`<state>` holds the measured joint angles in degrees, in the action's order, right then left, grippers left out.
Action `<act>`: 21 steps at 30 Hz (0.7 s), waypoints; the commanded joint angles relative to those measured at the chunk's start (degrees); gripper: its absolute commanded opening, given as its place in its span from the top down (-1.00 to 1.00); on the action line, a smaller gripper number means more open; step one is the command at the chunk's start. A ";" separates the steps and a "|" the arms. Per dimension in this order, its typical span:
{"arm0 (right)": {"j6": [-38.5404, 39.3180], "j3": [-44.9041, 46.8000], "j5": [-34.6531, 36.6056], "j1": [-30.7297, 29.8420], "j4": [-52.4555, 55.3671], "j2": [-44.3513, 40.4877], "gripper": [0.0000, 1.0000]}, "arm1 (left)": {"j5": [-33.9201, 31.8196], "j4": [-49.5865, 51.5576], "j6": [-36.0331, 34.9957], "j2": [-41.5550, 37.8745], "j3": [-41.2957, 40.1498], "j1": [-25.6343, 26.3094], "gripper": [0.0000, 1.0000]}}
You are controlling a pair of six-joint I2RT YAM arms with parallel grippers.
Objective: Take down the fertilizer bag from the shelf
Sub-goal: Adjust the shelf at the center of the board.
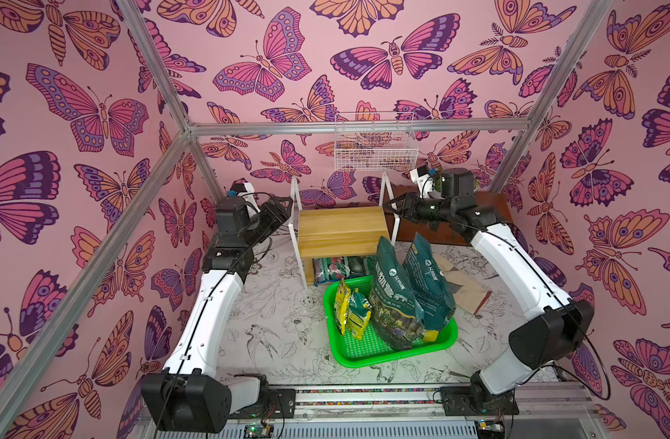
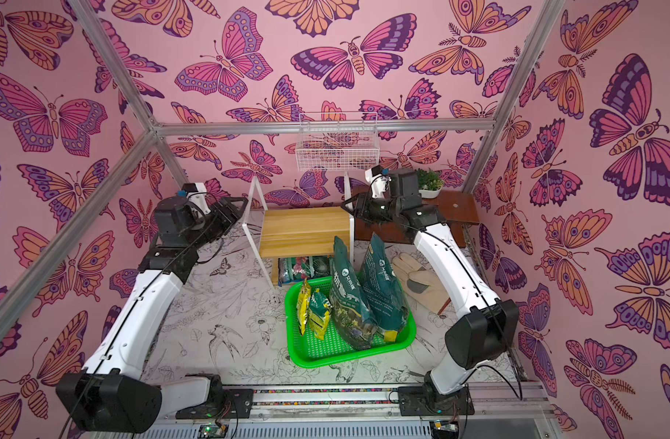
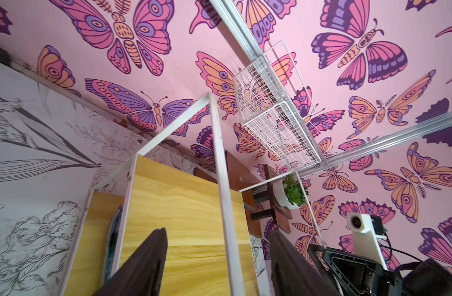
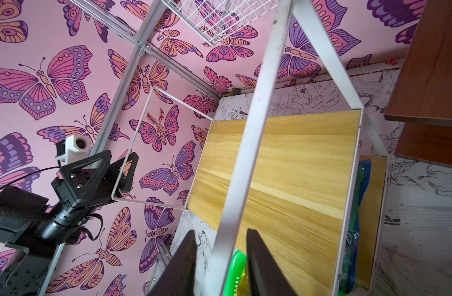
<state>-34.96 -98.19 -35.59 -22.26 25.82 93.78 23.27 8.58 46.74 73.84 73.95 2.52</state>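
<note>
evidently bracing shelf (image 1: 341, 228), not lifting: left hand (image 3: 217, 232) wide astride one white upright, right hand (image 4: 220, 231) narrow about another, grip unconfirmed; fertilizer bag (image 1: 331, 268) on lower board; top board bare.

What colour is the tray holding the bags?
The tray is bright green; clearest in a top view.

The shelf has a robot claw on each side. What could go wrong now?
The left gripper and right gripper each straddle a thin white bar of the shelf. If they pull unevenly, it may tilt, and the bag on its lower board could slide off. The tall bags in the green basket stand just in front, so a shifted shelf might knock them over.
</note>
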 commanded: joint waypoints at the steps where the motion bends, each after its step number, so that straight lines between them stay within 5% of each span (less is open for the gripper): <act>1: -1.14 -0.07 -1.54 0.02 -2.13 -0.26 0.47 | 5.36 -3.95 3.39 2.53 0.89 -0.25 -0.26; 7: -1.34 -0.46 -1.50 0.02 -2.37 -0.34 0.74 | 10.88 -9.40 6.87 5.74 0.36 -0.24 -0.01; 16: -1.65 -1.58 -1.79 0.01 -2.20 1.20 1.00 | 10.43 -11.06 7.09 4.19 0.59 -0.28 0.96; 21: -2.31 -3.06 -3.74 -0.54 -2.71 2.94 1.00 | 8.42 -10.78 6.18 1.62 -0.85 -0.35 1.00</act>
<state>-41.85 -99.02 -37.82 -22.33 25.71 94.63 31.03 2.55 62.50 78.65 74.26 2.48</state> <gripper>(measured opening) 0.163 0.103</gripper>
